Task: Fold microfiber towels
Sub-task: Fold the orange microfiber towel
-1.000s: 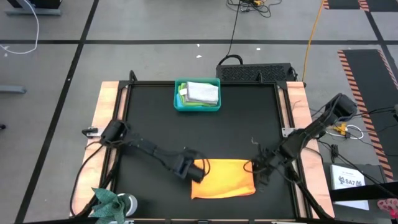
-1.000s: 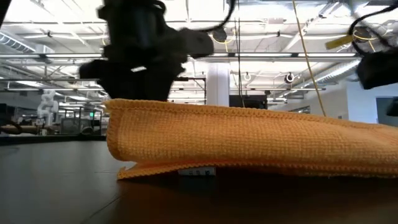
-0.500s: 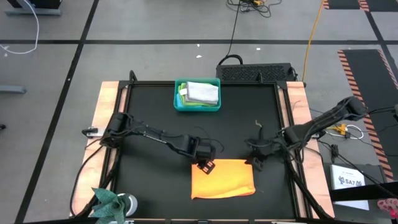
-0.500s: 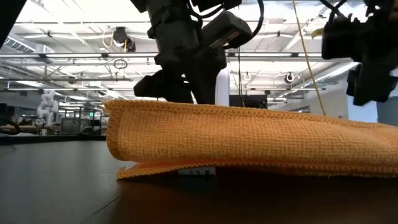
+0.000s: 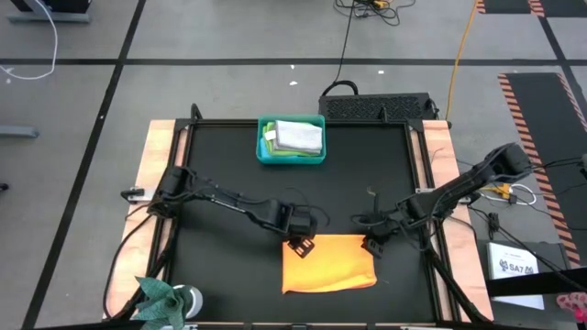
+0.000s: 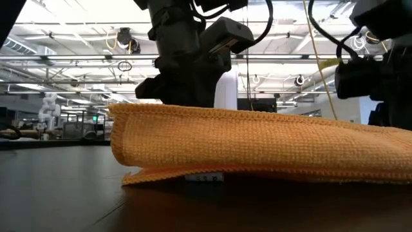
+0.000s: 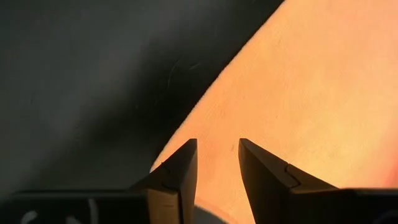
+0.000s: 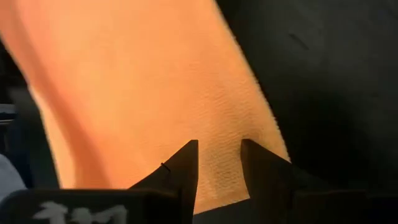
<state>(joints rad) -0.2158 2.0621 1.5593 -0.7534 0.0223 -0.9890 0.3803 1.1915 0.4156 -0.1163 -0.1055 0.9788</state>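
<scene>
Fingers: left gripper point(image 7: 215, 163) narrowly parted, empty, over far left corner of orange towel point(image 5: 328, 262) | right gripper point(image 8: 217, 163) narrowly parted, empty, over far right corner | towel: folded, flat at near middle of black table point(image 5: 220, 165) | teal bin point(image 5: 291, 158) at far edge, grey cloth point(image 5: 299, 136) on top inside

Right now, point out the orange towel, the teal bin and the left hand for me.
orange towel point(image 5: 328, 264), high view, middle of its folded top face.
teal bin point(image 5: 261, 147), high view, its left rim.
left hand point(image 5: 302, 245), high view, between its fingertips at the towel's far left corner.
</scene>
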